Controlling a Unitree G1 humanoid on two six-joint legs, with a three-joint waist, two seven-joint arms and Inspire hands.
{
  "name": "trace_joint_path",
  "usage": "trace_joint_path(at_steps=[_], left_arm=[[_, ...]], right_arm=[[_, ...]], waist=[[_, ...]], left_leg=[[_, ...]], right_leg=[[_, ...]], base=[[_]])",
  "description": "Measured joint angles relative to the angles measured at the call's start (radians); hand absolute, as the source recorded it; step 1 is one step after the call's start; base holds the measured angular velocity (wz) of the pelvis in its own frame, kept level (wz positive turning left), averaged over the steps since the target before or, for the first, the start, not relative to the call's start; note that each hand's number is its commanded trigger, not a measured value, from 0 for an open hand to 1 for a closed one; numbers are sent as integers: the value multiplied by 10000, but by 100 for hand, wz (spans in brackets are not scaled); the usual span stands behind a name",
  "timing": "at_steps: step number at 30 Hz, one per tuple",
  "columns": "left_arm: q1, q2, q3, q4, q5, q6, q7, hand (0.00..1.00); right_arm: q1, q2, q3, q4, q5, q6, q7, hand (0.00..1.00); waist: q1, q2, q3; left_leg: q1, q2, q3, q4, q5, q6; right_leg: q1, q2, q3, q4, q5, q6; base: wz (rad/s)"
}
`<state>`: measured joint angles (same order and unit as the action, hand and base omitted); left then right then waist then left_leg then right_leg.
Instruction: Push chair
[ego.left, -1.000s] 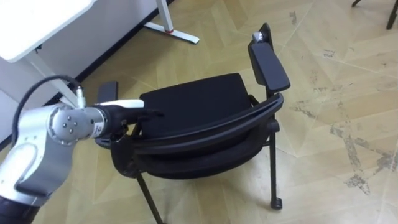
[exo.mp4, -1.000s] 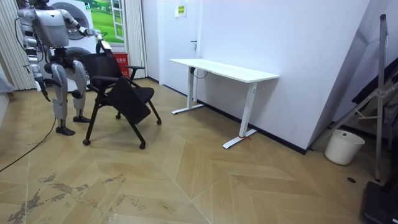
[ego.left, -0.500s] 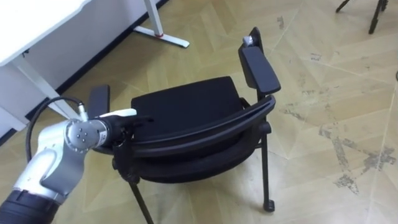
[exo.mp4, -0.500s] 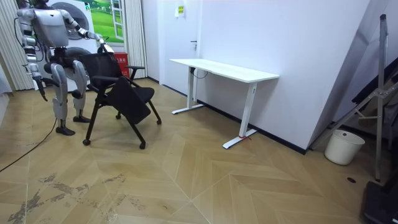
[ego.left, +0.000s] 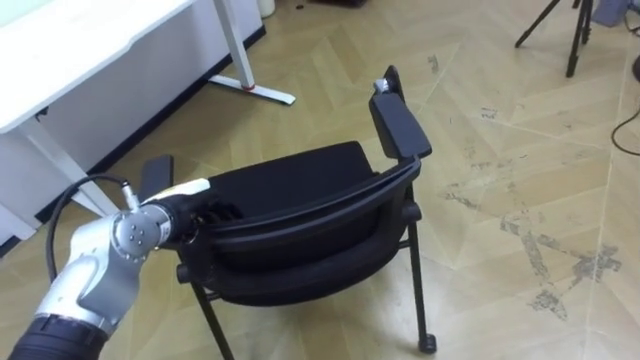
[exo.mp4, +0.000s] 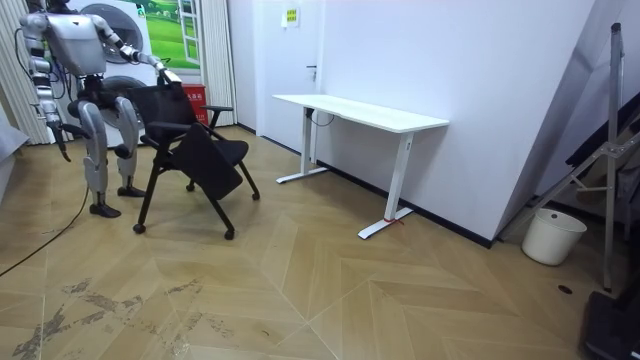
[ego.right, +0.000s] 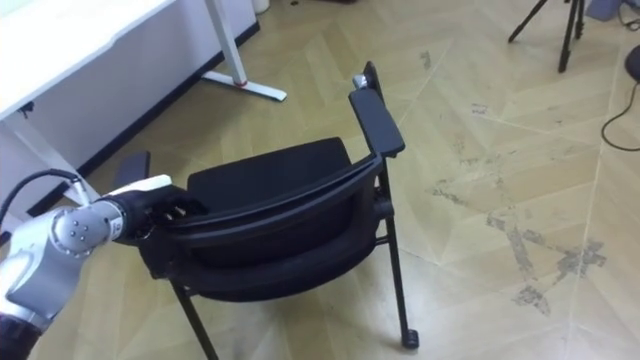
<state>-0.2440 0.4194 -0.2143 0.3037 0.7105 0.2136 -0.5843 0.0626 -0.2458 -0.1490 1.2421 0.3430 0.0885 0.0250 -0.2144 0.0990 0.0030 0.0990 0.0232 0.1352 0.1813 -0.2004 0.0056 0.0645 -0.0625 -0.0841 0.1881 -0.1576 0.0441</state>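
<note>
- Far left of the eye views: the left hand (ego.left: 205, 210) comes in from the lower left. Its dark fingers are starting to close round the left end of the chair's backrest rail (ego.left: 320, 207), so it's not grasping the chair yet.
- Up in the left corner there's a white desk (ego.left: 80, 45), its surface seen from above, with one white foot (ego.left: 255, 90) lying on the floor towards the chair.
- The black chair (ego.left: 290, 180) sits right in the middle, viewed from behind and above. It stands on the floor with its seat facing away from the robot, near the desk but not touching it.
- The chair's left armrest (ego.left: 155, 172) pokes out just past the hand. The right armrest (ego.left: 400, 125) sticks up on the other side.
- Right of the chair is wooden herringbone floor (ego.left: 520, 200) with pale scuffed patches.
- Top right corner: the dark legs of a stand (ego.left: 560, 25).
- In the room view, the robot stands at the room view's left, directly behind the chair, left arm reaching to the top of the backrest.
- Its right hand (exo.mp4: 60, 148) hangs low by its side; can't tell its state from here.
- Further right in the room view, the desk stands against the white wall, well apart from the chair.
- Far right, a white bucket (exo.mp4: 553, 236) sits on the floor.
</note>
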Motion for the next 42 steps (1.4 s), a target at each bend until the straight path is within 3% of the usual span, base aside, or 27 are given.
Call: trace_joint_path(at_steps=[4, 14, 22, 25, 32, 36, 42], left_arm=[[185, -44, -86, -41, 160, -245, 778, 100], [166, -142, -90, -402, 206, -248, 1781, 100], [114, -147, -86, -343, 149, -236, 2363, 100], [81, -114, -83, -91, 152, -220, 2532, 100], [90, 98, -70, 183, -15, -25, 2797, 100], [90, 426, -59, 371, -261, -1, 3069, 100], [86, 569, -58, 368, -328, -84, 3337, 100]], right_arm=[[0, 0, 0, -2, -2, 2, -2, 0], [56, 10, -6, -234, 17, 3, 4, 0], [156, 75, -43, -393, 202, -6, -8, 0], [177, 75, -593, -231, 245, 0, -177, 0], [378, 6, -2393, -514, -198, -26, -1615, 0], [594, -66, -2663, -2165, -1294, -59, -2926, 0], [588, -393, -2656, -5436, -2467, -155, -4430, 0]], waist=[[7, -21, 13], [-42, -157, 57], [-218, -109, 39], [-355, -30, 28], [-937, 42, 50], [-1082, 22, 67], [-975, 41, 29]], left_leg=[[-11, 0, -3, 7, 2, 3], [-172, -6, 24, -63, 3, 5], [-95, -11, 149, -152, 1, 2], [-25, -15, 289, -171, -8, -9], [-8, -38, 587, -142, -10, -11], [-41, -102, 849, -125, -37, 37], [-227, -199, 1320, 44, -245, 247]], right_leg=[[-4, -1, -1, -1, 3, 5], [-146, 12, 28, -30, 15, 2], [-145, 31, 202, -186, 11, 7], [-143, 32, 355, -185, 1, 24], [-260, 2, 557, 21, -36, 55], [-651, -37, 886, 411, -175, 118], [-1111, -71, 1398, 909, -223, 268]], base=[[0], [0], [-3], [-13], [-6], [-19], [-23]])
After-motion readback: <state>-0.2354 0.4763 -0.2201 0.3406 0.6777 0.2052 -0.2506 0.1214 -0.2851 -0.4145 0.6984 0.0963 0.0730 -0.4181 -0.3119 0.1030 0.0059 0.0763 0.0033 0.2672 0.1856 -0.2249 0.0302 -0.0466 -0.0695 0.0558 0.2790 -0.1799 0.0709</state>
